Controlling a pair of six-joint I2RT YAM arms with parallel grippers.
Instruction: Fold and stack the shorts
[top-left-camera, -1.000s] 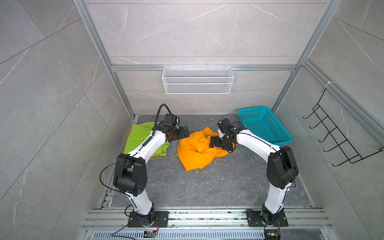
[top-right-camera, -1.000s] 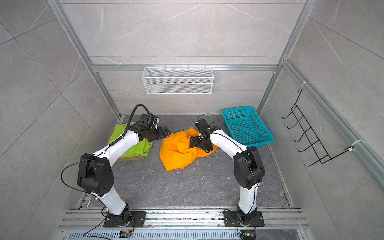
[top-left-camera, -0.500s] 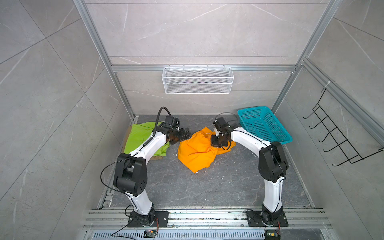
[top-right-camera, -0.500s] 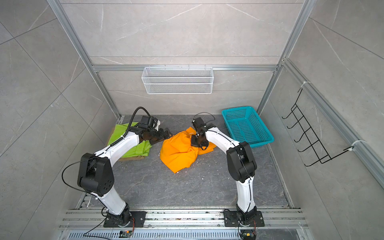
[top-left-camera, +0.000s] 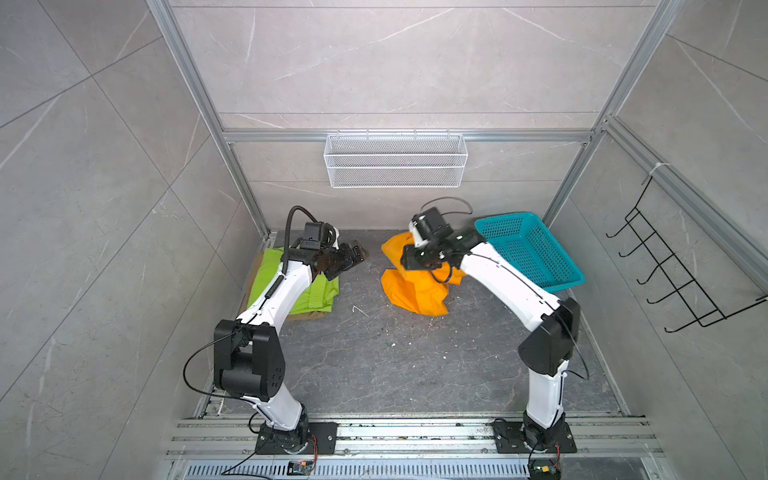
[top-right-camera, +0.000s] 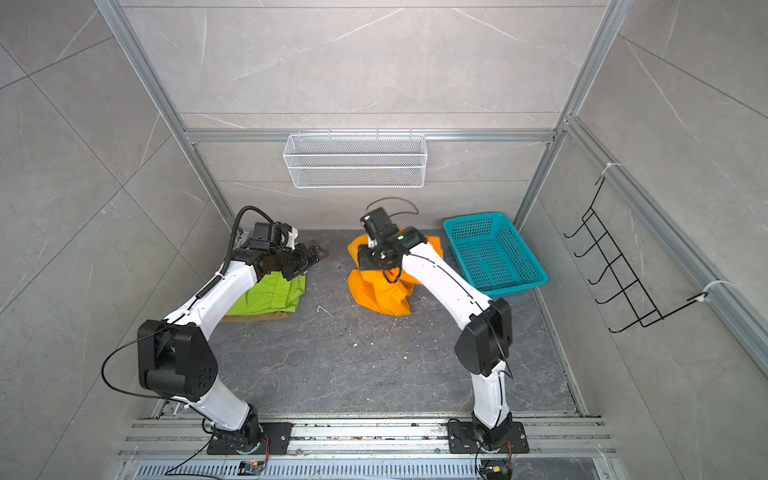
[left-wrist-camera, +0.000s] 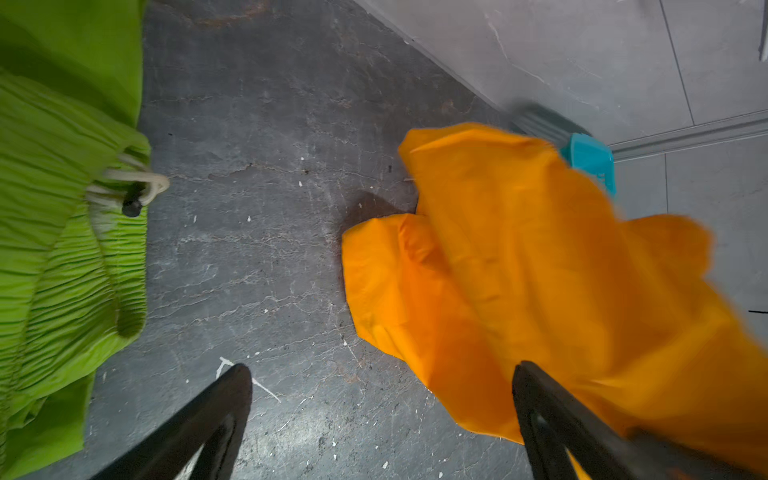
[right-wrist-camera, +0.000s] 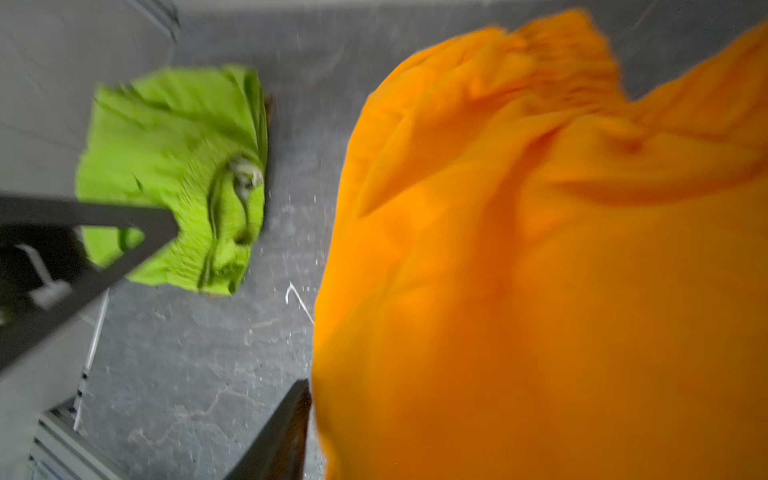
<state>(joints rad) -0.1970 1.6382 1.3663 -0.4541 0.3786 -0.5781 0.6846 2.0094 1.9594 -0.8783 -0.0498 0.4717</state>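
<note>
The orange shorts (top-left-camera: 415, 291) (top-right-camera: 380, 293) are bunched in a heap at the back middle of the floor. My right gripper (top-left-camera: 409, 261) (top-right-camera: 368, 259) is raised above the heap. In the blurred right wrist view the orange shorts (right-wrist-camera: 540, 270) cover one finger and press against the other finger (right-wrist-camera: 297, 411), so the grip is unclear. My left gripper (top-left-camera: 357, 253) (top-right-camera: 318, 253) (left-wrist-camera: 380, 370) hovers open over bare floor, between the heap and the folded lime green shorts (top-left-camera: 309, 291) (top-right-camera: 276, 293) (left-wrist-camera: 62, 249). A khaki edge (top-right-camera: 257, 318) shows under the green pair.
A teal basket (top-left-camera: 557, 286) (top-right-camera: 519, 286) stands at the back right, close behind the right arm. A white wire basket (top-left-camera: 395, 162) hangs on the back wall. A black hook rack (top-left-camera: 673, 274) hangs on the right wall. White flecks dot the dark floor.
The right gripper has risen, lifting the orange shorts into a tighter heap, away from the left gripper. The left arm has risen and drawn back a little.
</note>
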